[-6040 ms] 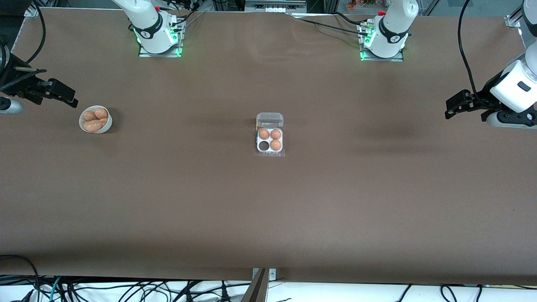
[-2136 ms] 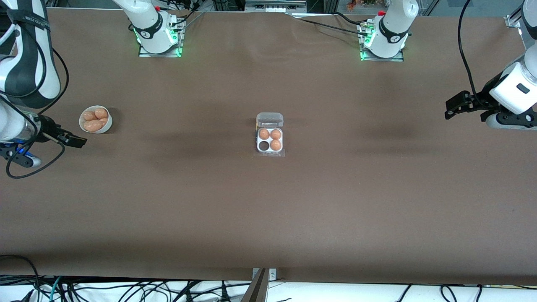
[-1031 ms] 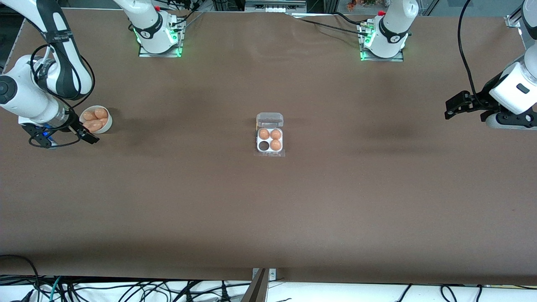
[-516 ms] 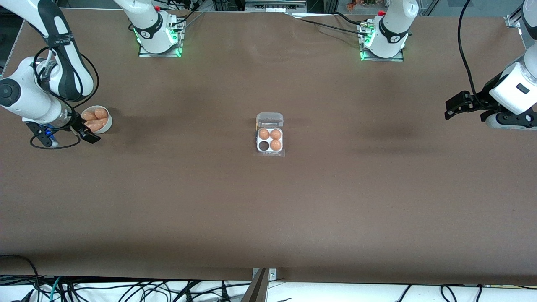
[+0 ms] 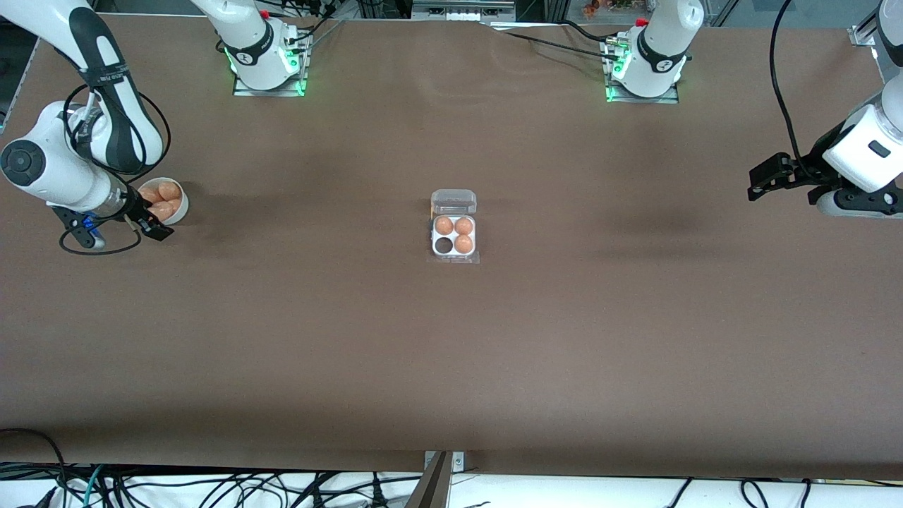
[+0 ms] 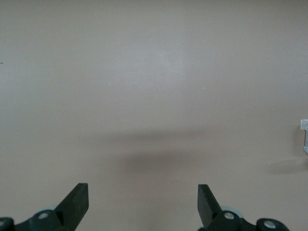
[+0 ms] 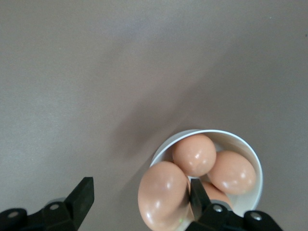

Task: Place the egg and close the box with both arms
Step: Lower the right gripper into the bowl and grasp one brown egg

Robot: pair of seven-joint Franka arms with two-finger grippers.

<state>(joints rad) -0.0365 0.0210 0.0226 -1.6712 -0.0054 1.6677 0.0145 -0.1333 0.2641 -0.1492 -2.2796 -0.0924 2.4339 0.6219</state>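
The box (image 5: 433, 236) sits mid-table, a white tray with its clear lid (image 5: 453, 201) open. It holds three eggs; one cell (image 5: 444, 245), nearer the camera toward the right arm's end, is empty. A white bowl (image 5: 182, 209) of several eggs (image 5: 168, 190) stands at the right arm's end. My right gripper (image 5: 156, 227) is open just over the bowl's edge. In the right wrist view the gripper (image 7: 140, 195) has the largest egg (image 7: 163, 192) between its fingers, one finger (image 7: 196, 191) beside it, the other (image 7: 83, 193) over bare table. My left gripper (image 5: 765, 180) waits open.
The left wrist view shows my open left gripper (image 6: 142, 198) over bare brown table, with a corner of the box (image 6: 304, 134) at the picture's edge. The bowl's rim (image 7: 211, 132) shows in the right wrist view. The arm bases stand along the table's back edge.
My right arm has swung in from the table's end and brought its gripper down to the bowl's edge. The left arm and the box have not moved.
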